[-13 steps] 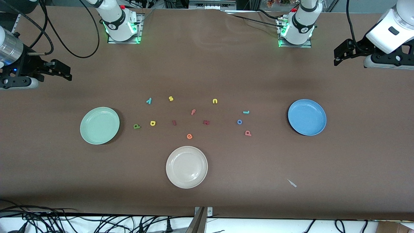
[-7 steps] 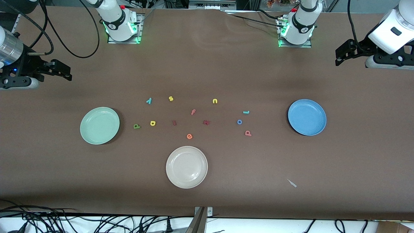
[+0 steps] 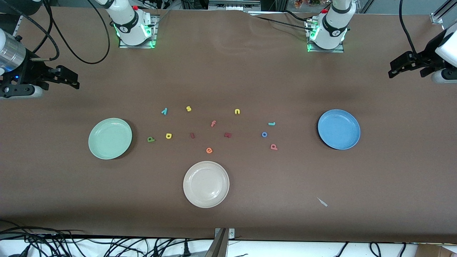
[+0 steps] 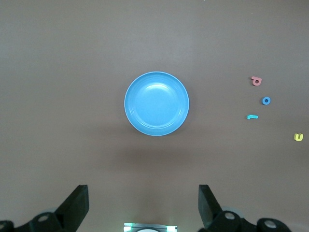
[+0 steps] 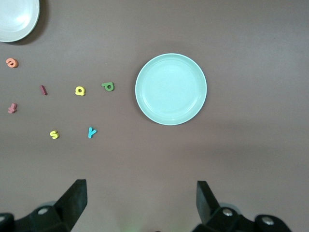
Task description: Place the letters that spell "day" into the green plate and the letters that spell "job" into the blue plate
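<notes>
The green plate [image 3: 110,138] [image 5: 171,89] lies toward the right arm's end, with the dark green d [image 3: 151,139], yellow a [image 3: 168,135] and teal y [image 3: 164,111] on the table beside it. The blue plate [image 3: 339,129] [image 4: 156,103] lies toward the left arm's end, beside the teal j [image 3: 271,124], blue o [image 3: 264,134] and pinkish b [image 3: 273,146]. Both plates hold nothing. My left gripper [image 3: 396,66] [image 4: 143,203] hangs open high over its end of the table. My right gripper [image 3: 73,79] [image 5: 141,200] waits open over the other end.
A cream-white plate [image 3: 206,184] sits nearest the front camera. Other letters lie mid-table: yellow s [image 3: 188,109], yellow n [image 3: 237,111], pinkish-red f [image 3: 213,123], orange e [image 3: 209,150] and two dark red pieces [image 3: 192,135] [image 3: 228,135]. A small scrap [image 3: 322,202] lies near the front edge.
The left gripper has drawn outward toward its own end of the table and partly out of the front view. The right arm and all letters have not moved.
</notes>
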`<state>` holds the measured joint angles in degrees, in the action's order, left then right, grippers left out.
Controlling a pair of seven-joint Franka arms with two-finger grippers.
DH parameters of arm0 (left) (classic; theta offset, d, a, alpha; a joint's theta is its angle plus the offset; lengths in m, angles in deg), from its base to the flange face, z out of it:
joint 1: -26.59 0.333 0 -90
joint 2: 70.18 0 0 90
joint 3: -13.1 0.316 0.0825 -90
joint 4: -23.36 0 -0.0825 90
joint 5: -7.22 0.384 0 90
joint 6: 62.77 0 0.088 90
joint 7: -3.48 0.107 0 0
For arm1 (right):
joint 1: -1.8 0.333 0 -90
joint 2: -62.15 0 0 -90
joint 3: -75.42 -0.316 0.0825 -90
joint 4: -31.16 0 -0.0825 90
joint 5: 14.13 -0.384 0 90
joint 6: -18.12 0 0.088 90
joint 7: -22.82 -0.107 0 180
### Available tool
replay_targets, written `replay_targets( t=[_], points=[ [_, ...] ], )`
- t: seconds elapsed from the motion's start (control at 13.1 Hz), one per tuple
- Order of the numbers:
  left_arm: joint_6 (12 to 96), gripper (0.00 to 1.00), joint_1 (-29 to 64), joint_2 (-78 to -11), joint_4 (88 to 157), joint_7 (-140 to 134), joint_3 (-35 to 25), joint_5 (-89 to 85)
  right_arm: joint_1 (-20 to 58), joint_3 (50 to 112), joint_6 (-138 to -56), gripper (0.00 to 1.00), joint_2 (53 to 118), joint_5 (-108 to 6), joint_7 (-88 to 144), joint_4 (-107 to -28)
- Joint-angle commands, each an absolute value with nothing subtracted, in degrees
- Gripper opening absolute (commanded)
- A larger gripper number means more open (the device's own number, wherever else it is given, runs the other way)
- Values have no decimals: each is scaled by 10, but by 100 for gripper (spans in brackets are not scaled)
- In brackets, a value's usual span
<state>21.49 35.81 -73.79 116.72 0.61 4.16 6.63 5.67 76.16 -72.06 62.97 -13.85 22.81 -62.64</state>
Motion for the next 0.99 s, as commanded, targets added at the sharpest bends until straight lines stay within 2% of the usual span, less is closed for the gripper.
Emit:
replay_targets(
  t=[0.0, 0.91],
  points=[
    [202, 100, 356, -731, 1149, 8, 34, 78, 53, 759, -723, 100, 622, -136, 226, -634],
    [202, 100, 352, -732, 1149, 1, 31, 78, 54, 759, -724, 100, 622, -136, 226, -634]
  ],
)
